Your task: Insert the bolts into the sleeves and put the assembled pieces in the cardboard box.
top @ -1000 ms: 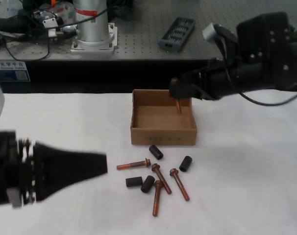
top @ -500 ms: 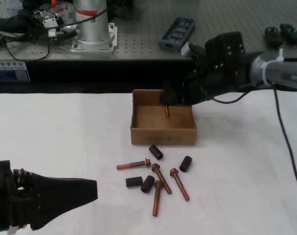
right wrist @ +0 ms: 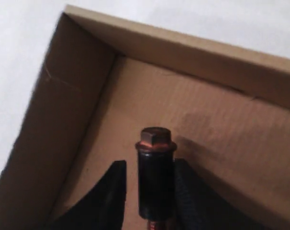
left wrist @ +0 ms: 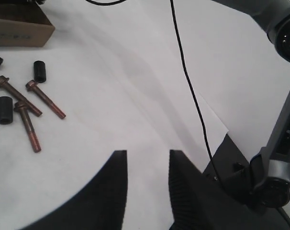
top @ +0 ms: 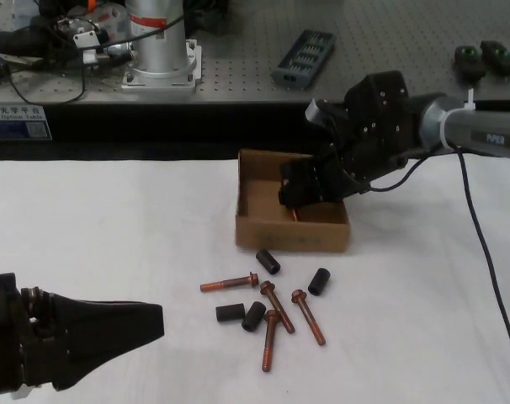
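Assembled piece [right wrist: 155,184], a black sleeve with a copper bolt through it, is between the right gripper's parted fingers. The jaws are open wider than the sleeve. The hex head sticks out past one end of the sleeve and a bit of thread shows at the other. The piece is inside the cardboard box [right wrist: 83,96], over the floor; whether it touches the floor can't be told.

The high view shows that gripper dipped into the box, its fingers hiding most of the piece. It also shows what the right wrist view lacks: four loose bolts [top: 228,284] and four loose sleeves [top: 268,261] lie on the white cloth [top: 112,219] just in front of the box.

The left gripper [left wrist: 146,160] sits low at the near left, well apart from the parts. Its own wrist view shows a modest gap between the fingers, with nothing in it and bare cloth under it. That view also catches some of the loose parts, a box corner and a black cable [left wrist: 188,81] crossing the cloth.
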{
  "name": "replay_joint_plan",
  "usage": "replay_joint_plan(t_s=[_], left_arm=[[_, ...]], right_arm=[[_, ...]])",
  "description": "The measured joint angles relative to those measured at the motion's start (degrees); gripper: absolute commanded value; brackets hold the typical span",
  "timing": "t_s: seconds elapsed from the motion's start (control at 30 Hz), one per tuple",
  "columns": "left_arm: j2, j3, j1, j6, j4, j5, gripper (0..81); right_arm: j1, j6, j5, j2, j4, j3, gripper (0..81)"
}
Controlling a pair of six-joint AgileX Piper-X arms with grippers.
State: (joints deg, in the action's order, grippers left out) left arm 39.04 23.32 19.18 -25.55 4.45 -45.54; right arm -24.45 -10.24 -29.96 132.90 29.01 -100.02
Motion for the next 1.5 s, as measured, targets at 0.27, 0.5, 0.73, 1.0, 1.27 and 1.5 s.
replay_joint_plan(t_s=[0.27, 0.5, 0.73, 1.0, 1.27, 1.5], left_arm=[[0.00, 0.00, 0.00, 0.00, 0.00, 0.33, 22.3], [0.00, 0.00, 0.00, 0.00, 0.00, 0.33, 22.3], [0.00, 0.00, -0.73, 1.24, 0.29, 0.33, 22.3], [0.00, 0.00, -5.74, 2.94, 5.50, 3.83, 22.3], [0.00, -1.28, -9.55, 4.29, 6.47, 5.82, 22.3], [0.00, -10.44, -9.70, -0.58, -2.02, 6.13, 22.3]], right_arm=[[0.00, 0.09, -1.94, -1.17, 0.00, -0.13, 34.9], [0.00, 2.67, -4.48, -8.52, 5.71, -0.13, 34.9], [0.00, 14.08, -4.01, -17.59, 21.74, 0.18, 34.9], [0.00, 18.03, -1.51, -40.69, 25.61, 19.91, 29.7], [0.00, 15.69, 2.10, -62.88, 19.90, 42.30, 29.7], [0.00, 9.25, 7.03, -86.09, 11.04, 63.05, 29.7]])
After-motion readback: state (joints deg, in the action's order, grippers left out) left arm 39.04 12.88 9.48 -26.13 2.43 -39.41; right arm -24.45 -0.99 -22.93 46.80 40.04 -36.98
